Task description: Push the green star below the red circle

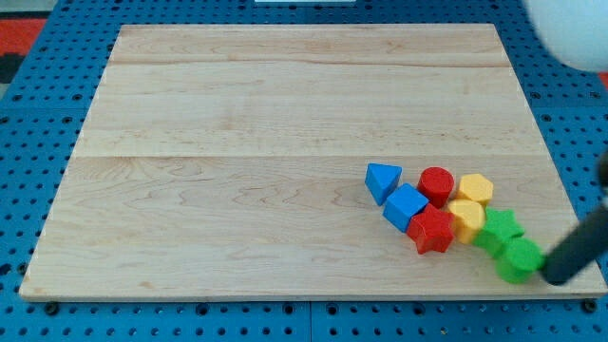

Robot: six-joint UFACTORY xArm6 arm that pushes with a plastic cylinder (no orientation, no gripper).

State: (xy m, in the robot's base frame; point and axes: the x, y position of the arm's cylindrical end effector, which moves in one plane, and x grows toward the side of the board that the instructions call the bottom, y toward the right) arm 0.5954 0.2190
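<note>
Camera view, my tip [551,276] touching green block [520,259], beside green star [498,228]

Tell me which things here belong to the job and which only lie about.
Job: green star; red circle; my tip, right of the green blocks.
Lying about: blue triangle; blue cube; red star; two yellow blocks; second green block.

Blocks counted on the wooden worktop [237,142]: eight.

Blue, two: one triangle [382,180], one cube [406,205].
Red, two: one circle [437,183], one star [432,230].
Yellow, two: one hexagon [475,188], one of unclear shape [466,218].
Green, two: one star [499,228], one of unclear shape [519,259].
</note>
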